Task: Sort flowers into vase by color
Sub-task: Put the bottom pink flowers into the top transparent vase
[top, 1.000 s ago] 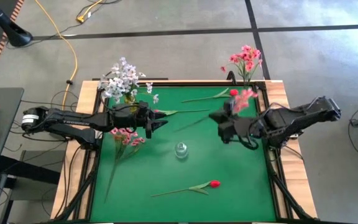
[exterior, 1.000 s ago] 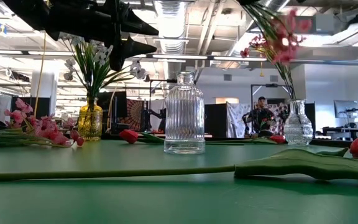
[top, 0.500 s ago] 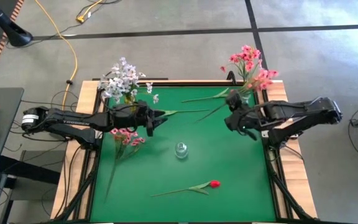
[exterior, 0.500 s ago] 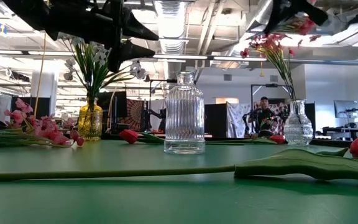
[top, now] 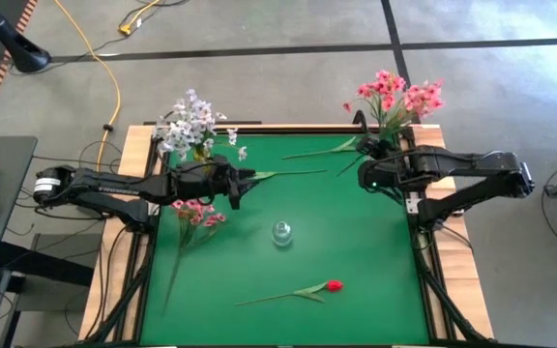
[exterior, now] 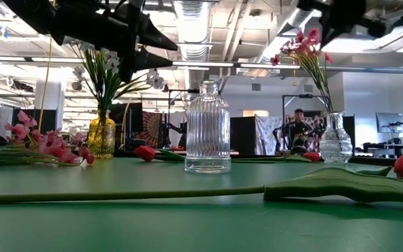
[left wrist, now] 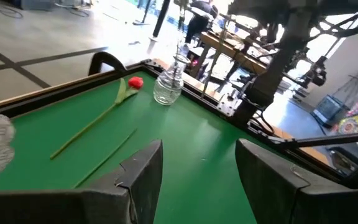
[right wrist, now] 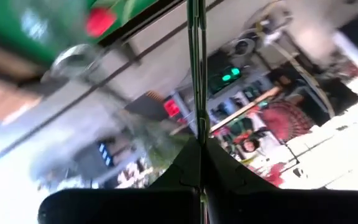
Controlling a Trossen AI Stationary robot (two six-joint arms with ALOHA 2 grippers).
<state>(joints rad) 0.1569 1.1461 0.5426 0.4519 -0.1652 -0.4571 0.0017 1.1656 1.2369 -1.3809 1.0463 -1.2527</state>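
Right pincer [right wrist: 199,146] clamped on a pink spray's stem [right wrist: 196,68], blooms [top: 422,97] only overhead.

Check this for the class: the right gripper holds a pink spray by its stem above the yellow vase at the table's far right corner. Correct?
Not quite. The right gripper does hold the pink spray by its stem, but the vase below is clear glass, as the low view shows; the yellow vase holds whitish flowers.

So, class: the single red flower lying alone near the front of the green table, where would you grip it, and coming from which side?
Grip the red flower on its bare green stem, probably from straight above. It lies flat; the bud and leaf are bulky, while the stem is thin with open mat either side.
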